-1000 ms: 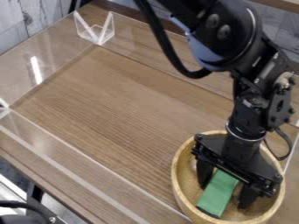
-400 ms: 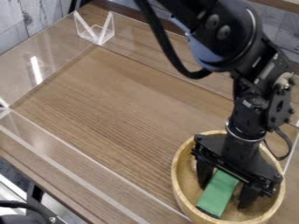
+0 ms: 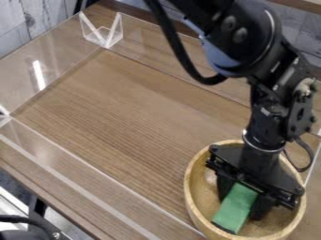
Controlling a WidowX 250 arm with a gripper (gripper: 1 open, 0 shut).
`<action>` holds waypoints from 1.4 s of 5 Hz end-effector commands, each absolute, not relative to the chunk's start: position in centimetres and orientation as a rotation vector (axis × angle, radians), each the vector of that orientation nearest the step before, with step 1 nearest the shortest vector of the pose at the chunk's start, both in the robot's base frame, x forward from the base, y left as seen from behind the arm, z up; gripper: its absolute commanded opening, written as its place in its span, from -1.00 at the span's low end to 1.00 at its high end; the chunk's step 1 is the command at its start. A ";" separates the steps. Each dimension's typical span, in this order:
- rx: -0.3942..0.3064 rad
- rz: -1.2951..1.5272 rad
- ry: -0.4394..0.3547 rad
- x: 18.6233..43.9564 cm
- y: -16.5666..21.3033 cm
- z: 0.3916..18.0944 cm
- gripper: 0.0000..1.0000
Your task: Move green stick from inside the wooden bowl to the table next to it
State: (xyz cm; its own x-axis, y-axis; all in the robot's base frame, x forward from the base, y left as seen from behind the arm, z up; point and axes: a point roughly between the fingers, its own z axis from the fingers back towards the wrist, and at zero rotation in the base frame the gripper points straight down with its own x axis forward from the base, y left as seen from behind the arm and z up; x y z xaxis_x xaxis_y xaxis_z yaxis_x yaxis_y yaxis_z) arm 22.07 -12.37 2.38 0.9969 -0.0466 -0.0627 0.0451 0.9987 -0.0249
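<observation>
- Nearest, at the lower right, is a round, shallow, light tan wooden bowl (image 3: 198,208) with a thick rim, standing on the counter close to its clear-walled edge.
- Inside the bowl lies a flat, elongated, bright green rectangular stick (image 3: 231,214). One end shows plainly toward the near side of the bowl; the other runs up under the black fingers. The stick lies at a slant, its far end leaning toward the right of the view.
- Over the bowl, reaching down into it, is the black mechanical claw (image 3: 253,184). Its fingers have come together at the upper part of the green stick and appear to have hold of it, with the stick's near end sticking out from between them. The exact contact is partly hidden by the claw's own dark parts.
- Above the claw, a thick black robot arm (image 3: 228,37) with cabling comes in from the top of the view, a thin black cable looping beside it.
- Around and behind the bowl spreads the wide brown wood-grain counter (image 3: 119,112).
- Low clear acrylic walls (image 3: 88,175) run along the counter's edges.
- At the far left corner stands a clear, angular plastic piece (image 3: 103,32).
</observation>
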 end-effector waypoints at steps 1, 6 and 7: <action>-0.038 -0.043 0.043 22.5 -12.5 3.7 -1.00; -0.148 0.116 -0.130 26.5 -7.9 15.0 -1.00; -0.156 0.057 -0.129 25.6 -10.5 13.5 -1.00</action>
